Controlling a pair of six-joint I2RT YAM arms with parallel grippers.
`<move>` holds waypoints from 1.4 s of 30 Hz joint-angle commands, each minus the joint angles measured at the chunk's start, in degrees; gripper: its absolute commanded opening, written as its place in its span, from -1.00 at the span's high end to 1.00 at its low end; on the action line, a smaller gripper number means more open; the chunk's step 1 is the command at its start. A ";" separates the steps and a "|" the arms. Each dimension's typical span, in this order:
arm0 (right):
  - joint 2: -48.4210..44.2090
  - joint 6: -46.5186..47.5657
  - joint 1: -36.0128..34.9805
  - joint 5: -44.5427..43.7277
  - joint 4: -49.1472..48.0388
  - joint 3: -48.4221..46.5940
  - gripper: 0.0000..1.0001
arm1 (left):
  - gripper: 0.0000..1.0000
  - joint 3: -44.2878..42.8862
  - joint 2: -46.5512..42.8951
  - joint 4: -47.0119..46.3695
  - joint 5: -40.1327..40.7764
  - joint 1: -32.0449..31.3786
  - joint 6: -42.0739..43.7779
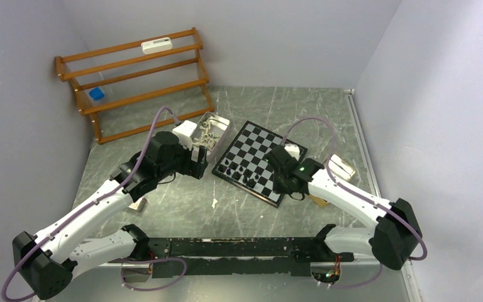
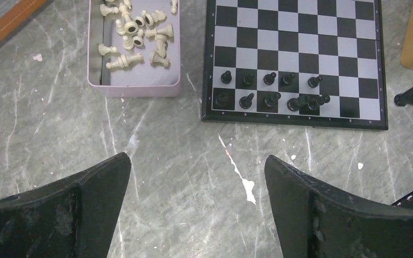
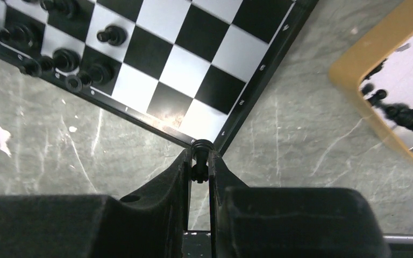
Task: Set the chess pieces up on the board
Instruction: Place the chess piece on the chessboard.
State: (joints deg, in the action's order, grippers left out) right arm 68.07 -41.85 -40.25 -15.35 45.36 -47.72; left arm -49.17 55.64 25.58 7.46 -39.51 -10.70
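Chess pieces (image 2: 269,78) in black stand on one board (image 2: 301,48), all along the edge nearest the arms: five in the second row of squares, and what look like five more in the outermost row, where the last two crowd together and one may be tipped over; the other squares in view are bare. An eleventh black piece (image 3: 201,149) is pinched between the nearly closed fingers of the right pincer (image 3: 199,161), which hangs just off the board's corner on the side of the tan tray (image 3: 355,59). That tray lies on the bench (image 2: 156,161) just beside the board and holds more black pieces (image 3: 403,115), clumped and blurred, so their number cannot be told. A second tray, the pale tray (image 2: 134,88), sits just beside the board's opposite side and holds a loose heap of cream pieces (image 2: 140,37), most lying on their sides; about a dozen show, but the heap runs out of the left wrist view. The left pincer (image 2: 196,160) is spread as wide as it goes, holding nothing, above bare bench near both the pale tray and the board. One wooden rack (image 1: 132,82) stands at the back left corner with two things on it, a white block (image 1: 156,45) on the top rail and a small blue object (image 1: 96,94) lower down
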 commanded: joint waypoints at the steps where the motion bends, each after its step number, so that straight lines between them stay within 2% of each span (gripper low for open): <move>1: 3.29 -3.96 -5.52 -4.69 -0.59 0.96 0.80 | -0.99 -0.32 -1.58 -0.18 0.23 -0.38 0.76; 11: 6.83 -4.05 -7.04 -7.33 -3.15 1.71 0.76 | -0.99 -0.49 -1.59 0.25 0.93 -0.40 0.60; 23: 10.99 -5.87 -6.59 -5.91 -6.81 3.40 0.71 | -0.99 -0.49 -1.94 0.27 0.89 -0.40 0.65; 31: 10.28 -5.96 -5.07 -5.44 -6.71 3.35 0.49 | -0.99 -0.49 -1.98 0.34 1.11 -0.37 0.68; 37: 9.30 -5.53 -4.91 -5.51 -2.48 -1.01 0.29 | -0.99 -0.53 -2.28 0.35 1.12 -0.39 0.65; 42: 5.46 -3.69 -4.49 -8.06 2.66 -6.47 0.22 | -0.99 -0.49 -2.79 0.26 0.67 -0.39 0.72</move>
State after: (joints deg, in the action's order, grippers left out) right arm 77.52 -46.30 -45.43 -20.14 43.70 -49.28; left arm -49.17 54.13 25.63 7.60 -39.51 -10.70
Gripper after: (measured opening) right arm 0.384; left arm 0.996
